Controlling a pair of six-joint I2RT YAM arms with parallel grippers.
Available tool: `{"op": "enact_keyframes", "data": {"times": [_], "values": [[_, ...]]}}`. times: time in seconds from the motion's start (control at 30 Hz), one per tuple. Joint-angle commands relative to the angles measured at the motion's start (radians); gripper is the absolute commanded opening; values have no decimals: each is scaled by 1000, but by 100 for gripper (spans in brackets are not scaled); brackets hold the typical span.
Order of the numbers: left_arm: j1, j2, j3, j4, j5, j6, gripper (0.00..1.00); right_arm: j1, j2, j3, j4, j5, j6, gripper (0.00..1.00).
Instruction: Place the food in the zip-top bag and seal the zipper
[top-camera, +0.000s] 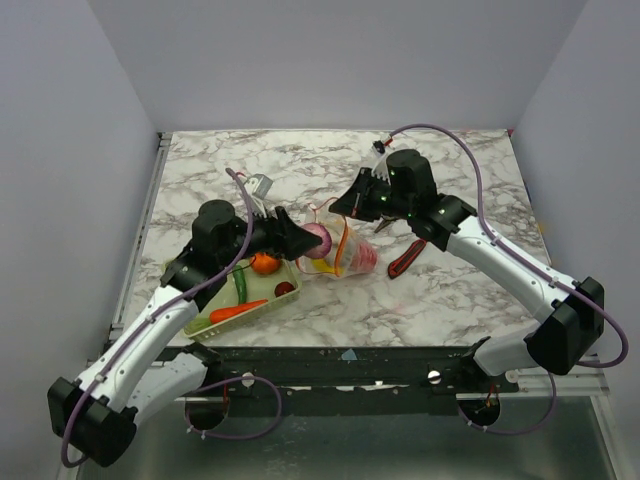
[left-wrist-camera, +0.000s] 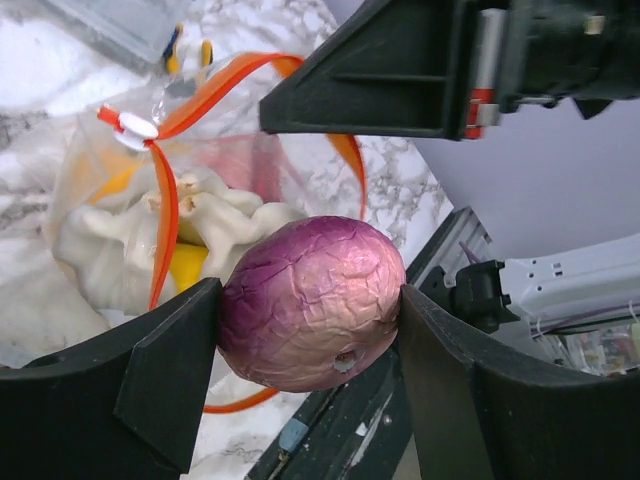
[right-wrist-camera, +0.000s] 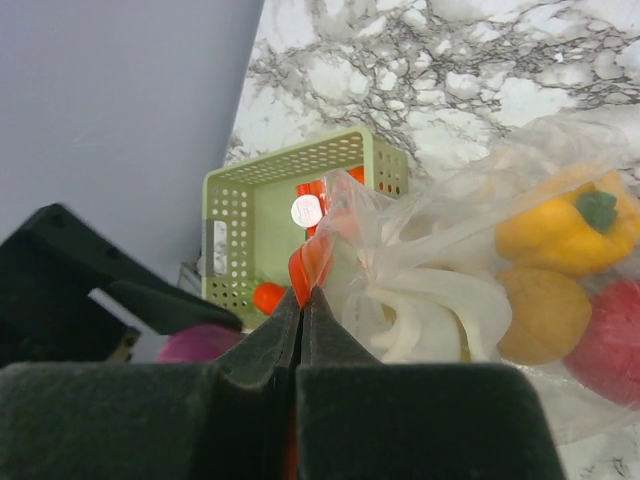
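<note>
The zip-top bag (top-camera: 345, 255) lies mid-tabletop (top-camera: 450, 300) with its mouth gaping, and yellow, white and red food is inside. The right claw (right-wrist-camera: 302, 296) is pinched tight on the zipper (right-wrist-camera: 310, 258). The left claw (left-wrist-camera: 310, 315), spread partway, grips a purple onion (left-wrist-camera: 312, 290) right at the bag's mouth. Nearby sits a green basket (right-wrist-camera: 250, 205) holding a carrot (top-camera: 238, 311).

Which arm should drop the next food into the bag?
Left. The left gripper holds the onion at the open mouth of the bag; the right gripper is shut on the zipper, holding that mouth open.
</note>
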Motion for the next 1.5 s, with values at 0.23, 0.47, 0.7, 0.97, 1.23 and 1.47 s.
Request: {"op": "enact_keyframes", "data": {"times": [0.23,0.47,0.7,0.97,1.23,1.47], "values": [[-35,222,24,-14,-32,-68,5,-3,-15,-12,140,-115,90,0],[-61,210,30,-70,-59,-16,68,-10,-18,-32,155,-116,93,0],[-57,149,113,-271,-133,121,97,-20,-23,-47,151,-120,88,0],[-55,69,157,-366,-208,167,86,-22,-23,-53,159,-131,91,0],[-48,2,55,-355,-344,138,26,-22,-31,-58,161,-137,93,0],[-48,64,-16,-316,-313,99,22,-23,-25,-56,160,-150,93,0]]}}
